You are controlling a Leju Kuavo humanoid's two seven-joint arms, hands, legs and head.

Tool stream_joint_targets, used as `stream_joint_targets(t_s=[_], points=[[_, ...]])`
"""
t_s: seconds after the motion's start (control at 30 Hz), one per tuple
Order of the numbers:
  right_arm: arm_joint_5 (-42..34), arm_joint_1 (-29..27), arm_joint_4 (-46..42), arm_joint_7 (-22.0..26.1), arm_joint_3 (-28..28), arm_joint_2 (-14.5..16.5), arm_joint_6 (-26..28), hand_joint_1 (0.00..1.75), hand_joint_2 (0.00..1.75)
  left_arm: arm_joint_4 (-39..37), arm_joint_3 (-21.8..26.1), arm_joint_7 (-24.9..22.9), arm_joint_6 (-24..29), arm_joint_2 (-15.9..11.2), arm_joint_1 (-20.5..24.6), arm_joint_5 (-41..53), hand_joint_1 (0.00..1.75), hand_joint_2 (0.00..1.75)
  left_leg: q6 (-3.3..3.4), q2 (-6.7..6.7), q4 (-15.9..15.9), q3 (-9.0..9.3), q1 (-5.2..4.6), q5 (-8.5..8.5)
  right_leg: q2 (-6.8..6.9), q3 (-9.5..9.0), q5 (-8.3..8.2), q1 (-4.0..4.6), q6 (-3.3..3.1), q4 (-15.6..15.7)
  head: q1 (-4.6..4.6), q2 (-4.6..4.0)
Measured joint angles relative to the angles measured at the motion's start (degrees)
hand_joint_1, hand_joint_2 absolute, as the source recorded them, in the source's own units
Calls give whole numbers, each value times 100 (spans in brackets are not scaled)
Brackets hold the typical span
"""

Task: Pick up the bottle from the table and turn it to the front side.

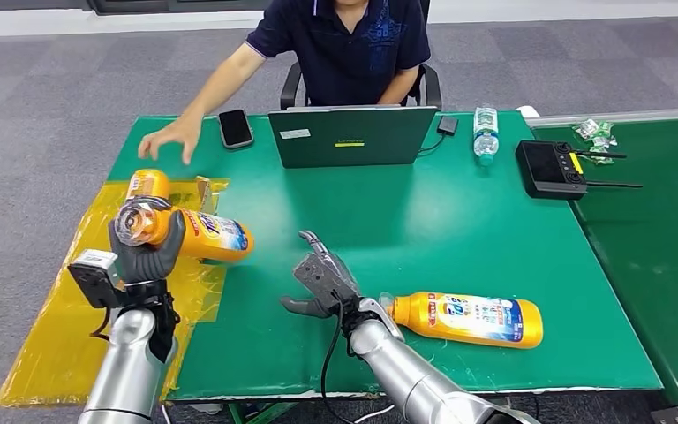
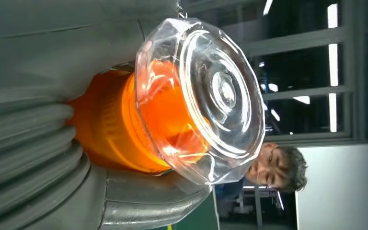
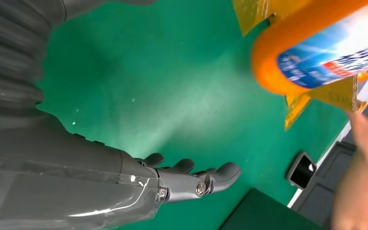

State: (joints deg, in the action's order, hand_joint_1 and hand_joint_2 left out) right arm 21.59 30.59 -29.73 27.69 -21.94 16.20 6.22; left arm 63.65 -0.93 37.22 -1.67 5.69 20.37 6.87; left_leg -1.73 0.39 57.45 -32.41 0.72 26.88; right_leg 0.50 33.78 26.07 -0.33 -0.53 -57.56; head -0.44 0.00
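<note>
Your left hand (image 1: 146, 252) grips an orange bottle (image 1: 196, 234) by the neck, its clear cap (image 2: 206, 98) toward the wrist camera, lifted above the yellow sheet (image 1: 71, 300) at the green counter's (image 1: 441, 230) left edge. Your right hand (image 1: 322, 281) hovers empty, fingers (image 3: 220, 175) spread wide, just beside a second bottle (image 1: 472, 318) lying flat. A person's hand (image 1: 169, 137) hovers over the far counter.

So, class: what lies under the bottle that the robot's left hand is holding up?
Under the held bottle lies a yellow sheet on the green table, with another orange bottle behind. The left hand and bottle hide part of the sheet.
</note>
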Motion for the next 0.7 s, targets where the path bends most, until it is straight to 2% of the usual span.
stream_joint_targets(t_s=[0.2,0.3,0.53,0.7], points=[[0,-18,-3,-10,-9,-26,-2,0,175,456,-381,0,1395,-389,-30,885,175,175,-2,4,0,0,-2,-1,-4,2,0,2,0,0,-1,0],[0,-33,-11,-25,-9,-44,-11,0,175,553,-560,0,1861,-542,41,1418,175,175,-2,9,0,0,-2,-1,-6,2,-2,1,-1,1,-1,0],[1,-49,-27,-83,-9,-76,-16,0,175,726,-633,-14,2357,-644,140,2638,175,175,-3,19,0,5,2,-2,-15,4,-4,0,-5,0,-2,0],[2,-58,-31,-92,-9,-86,-14,0,175,771,-649,-42,2497,-649,140,2996,175,175,-3,19,0,5,3,-2,-15,4,-4,1,-5,0,-2,0]])
